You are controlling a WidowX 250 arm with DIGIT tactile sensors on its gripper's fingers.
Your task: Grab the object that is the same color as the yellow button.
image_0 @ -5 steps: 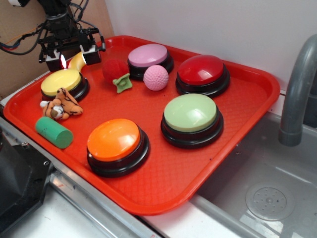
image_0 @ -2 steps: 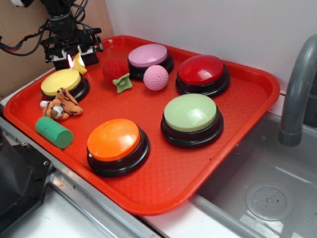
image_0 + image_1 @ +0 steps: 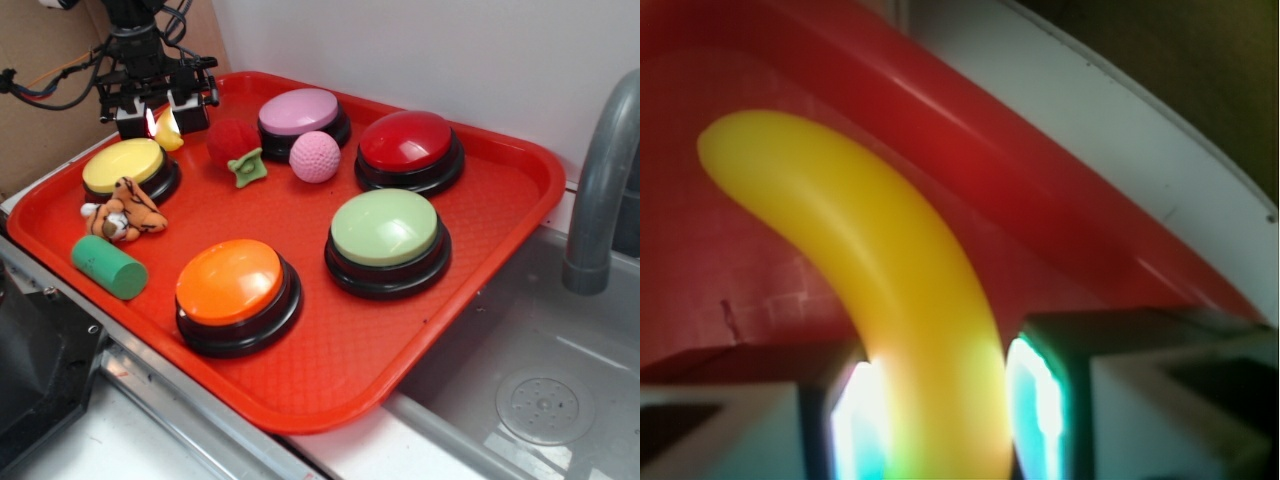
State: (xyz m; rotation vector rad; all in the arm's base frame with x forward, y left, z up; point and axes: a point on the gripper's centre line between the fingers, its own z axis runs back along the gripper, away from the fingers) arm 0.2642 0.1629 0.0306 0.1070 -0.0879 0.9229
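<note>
Your wrist view cuts the yellow banana (image 3: 910, 320) off at the bottom edge, its lower end lost between the glaring, washed-out fingers (image 3: 1035, 400); from the exterior camera you see only a sliver of it under the gripper (image 3: 163, 122); the grey faucet (image 3: 600, 190) leaves frame at right; the arm runs out at top.

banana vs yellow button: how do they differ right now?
Shape: the banana is a slim curved piece; the yellow button is a round dome on a black base.
Support: the banana is pinched in the gripper and still rests on the tray; the button sits on the tray.
Size: the banana looks much smaller than the button.
Shared: both are yellow.
</note>
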